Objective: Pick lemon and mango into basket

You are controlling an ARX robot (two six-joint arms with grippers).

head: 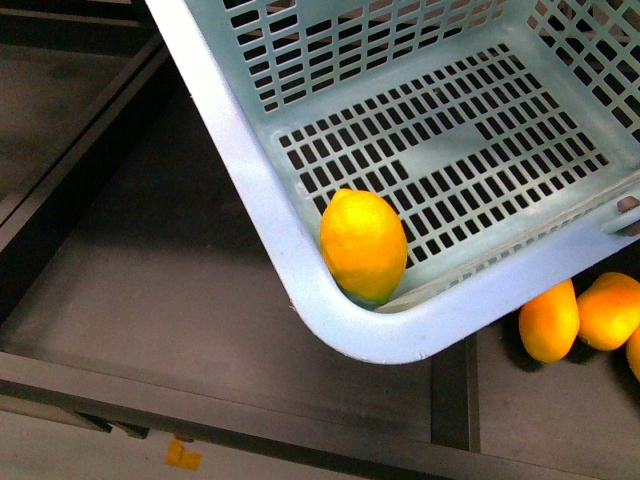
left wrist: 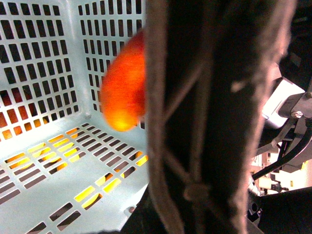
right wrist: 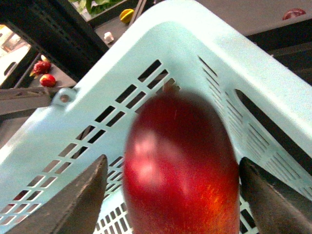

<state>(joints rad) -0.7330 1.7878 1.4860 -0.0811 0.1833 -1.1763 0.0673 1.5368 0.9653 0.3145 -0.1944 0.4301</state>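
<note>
The pale blue-green basket (head: 262,190) hangs tilted over a dark shelf. The bright yellow lemon (head: 363,245) lies in its lowest corner against the wall. In the left wrist view the brown handle (left wrist: 204,122) fills the near field; my left gripper is shut on it, with its fingers hidden behind it. Beyond the handle a blurred red-orange mango (left wrist: 124,87) shows inside the basket, near the slotted wall. My right gripper (right wrist: 178,195) is open above the basket (right wrist: 195,39). The deep red mango (right wrist: 180,165) is blurred between its spread fingers, with gaps on both sides.
Three all yellow-orange mangoes (head: 548,320) (head: 608,310) lie on the dark shelf under the basket's right end. A raised divider (head: 455,400) splits the shelf (head: 170,290). Small red fruits (right wrist: 47,80) and a yellow one (right wrist: 126,14) sit far off.
</note>
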